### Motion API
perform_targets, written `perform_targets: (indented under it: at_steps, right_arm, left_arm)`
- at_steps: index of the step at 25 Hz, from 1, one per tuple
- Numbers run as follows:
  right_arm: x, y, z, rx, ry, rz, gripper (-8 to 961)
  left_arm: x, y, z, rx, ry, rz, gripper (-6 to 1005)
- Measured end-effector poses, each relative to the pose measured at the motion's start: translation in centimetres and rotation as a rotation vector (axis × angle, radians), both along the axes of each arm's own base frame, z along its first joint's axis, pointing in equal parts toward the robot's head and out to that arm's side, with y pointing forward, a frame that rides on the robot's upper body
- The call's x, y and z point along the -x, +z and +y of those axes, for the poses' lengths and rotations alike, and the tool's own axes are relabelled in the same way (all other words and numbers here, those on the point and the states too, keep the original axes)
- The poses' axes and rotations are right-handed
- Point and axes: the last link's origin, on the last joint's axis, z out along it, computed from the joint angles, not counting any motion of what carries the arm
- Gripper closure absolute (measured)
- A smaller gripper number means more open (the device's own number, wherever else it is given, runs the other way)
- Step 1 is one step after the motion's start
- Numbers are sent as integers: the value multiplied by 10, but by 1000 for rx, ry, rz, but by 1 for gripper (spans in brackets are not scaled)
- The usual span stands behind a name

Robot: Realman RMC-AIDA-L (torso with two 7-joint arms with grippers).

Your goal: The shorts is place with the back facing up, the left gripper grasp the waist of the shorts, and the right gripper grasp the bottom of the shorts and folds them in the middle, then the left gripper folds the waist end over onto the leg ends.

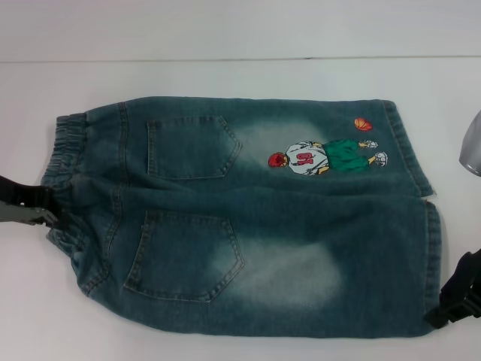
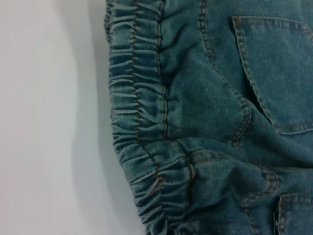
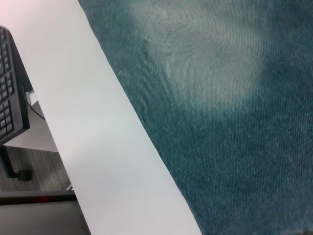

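Observation:
The shorts [image 1: 248, 218] lie flat on the white table with the back facing up, two patch pockets and the embroidered basketball player [image 1: 323, 154] showing. The waist of the shorts [image 1: 64, 150] is the gathered band at the left; the left wrist view shows its ruffles [image 2: 137, 122] close up, with no fingers in that picture. My left gripper [image 1: 46, 216] holds that band pinched toward its near end. The bottom of the shorts [image 1: 430, 248] is at the right. My right gripper [image 1: 443, 308] is at the near right corner of the hem. The right wrist view shows faded denim [image 3: 220, 98].
A silver-grey cylinder [image 1: 472, 147] juts in at the right edge beyond the leg ends. In the right wrist view the white table [image 3: 98, 122] ends at an edge, with a black keyboard [image 3: 10, 88] on a lower surface past it.

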Motion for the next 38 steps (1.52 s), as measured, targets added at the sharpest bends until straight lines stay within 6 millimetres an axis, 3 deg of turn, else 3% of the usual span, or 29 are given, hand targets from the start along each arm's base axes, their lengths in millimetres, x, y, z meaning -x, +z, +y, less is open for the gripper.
perform_targets:
  at_steps: [6,15,20,28,36,38]
  right_arm:
    - [0,0,0,0,0,-1,943]
    - [1,4,1,-7,3,21,947]
    - [7,25,4,-85,9,134,947]
    - [6,62,11,-366,-13,452,944]
    - [-28,53,33,-782,-103,586,929]
    - [-29,51,35,-820,-105,603,925]
  left_arm:
    - [0,0,0,0,0,0,949]
    - [-4,0,1,-1,-6,-22,949]
    - [-2,9,2,-27,16,-34,949]
    - [4,30,6,-169,76,-141,949]
    - [17,31,9,-385,121,-313,949]
    - [20,31,12,-435,129,-332,949]
